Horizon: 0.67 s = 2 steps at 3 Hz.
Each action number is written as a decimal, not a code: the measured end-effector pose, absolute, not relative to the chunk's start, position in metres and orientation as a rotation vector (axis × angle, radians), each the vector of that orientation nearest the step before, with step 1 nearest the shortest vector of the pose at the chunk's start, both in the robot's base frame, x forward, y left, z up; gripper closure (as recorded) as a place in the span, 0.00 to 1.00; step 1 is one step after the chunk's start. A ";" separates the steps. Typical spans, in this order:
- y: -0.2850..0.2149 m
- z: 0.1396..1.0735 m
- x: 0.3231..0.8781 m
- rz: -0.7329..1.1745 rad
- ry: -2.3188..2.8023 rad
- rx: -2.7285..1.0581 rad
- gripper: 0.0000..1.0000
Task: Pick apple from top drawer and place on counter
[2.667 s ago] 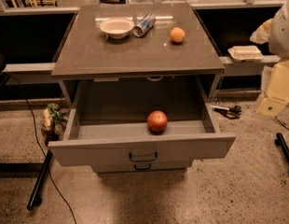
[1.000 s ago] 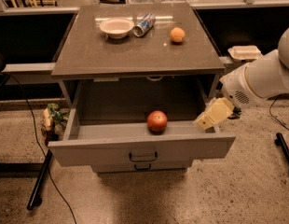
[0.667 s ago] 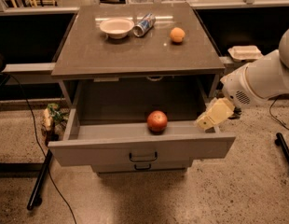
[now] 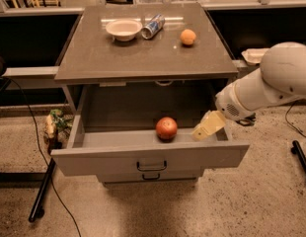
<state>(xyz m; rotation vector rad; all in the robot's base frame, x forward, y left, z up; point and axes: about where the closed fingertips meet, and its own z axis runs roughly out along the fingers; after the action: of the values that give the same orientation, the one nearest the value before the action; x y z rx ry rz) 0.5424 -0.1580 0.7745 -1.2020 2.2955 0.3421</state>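
Apple (image 4: 166,128) is lying loose in the top drawer (image 4: 148,158), against the inner face of the front wall and slightly right of centre. Nothing is gripping it.

The gripper (image 4: 202,131) is hanging inside the drawer at its right end. It is just beside the apple on the apple's right, apart from it, and angling down and toward it. Whether it is wide or closed cannot be told. Judgement: it is lining up for a sideways approach at fruit height, and the pick is not yet made.

The arm (image 4: 271,83) is reaching in from the right, crossing above the drawer's right side wall and staying below the level of the counter (image 4: 143,58). Judgement: this low entry is keeping the arm clear of the counter's overhanging edge.

The drawer is standing pulled well out, exposing the apple forward of that overhang, so a lift should be unobstructed.

On the counter, a bowl (image 4: 123,29), a tipped can (image 4: 153,26) and a small orange fruit (image 4: 188,36) are sitting toward the rear. Judgement: the front strip is offering the nearest set-down area. The orange fruit is not the target.
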 end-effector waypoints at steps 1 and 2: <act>-0.145 0.756 0.556 0.356 2.278 -1.217 0.00; -0.134 0.738 0.573 0.392 2.251 -1.217 0.00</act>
<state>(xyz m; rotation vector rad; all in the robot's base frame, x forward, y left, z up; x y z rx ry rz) 0.5730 -0.1343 0.7384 -1.2168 2.2513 0.3916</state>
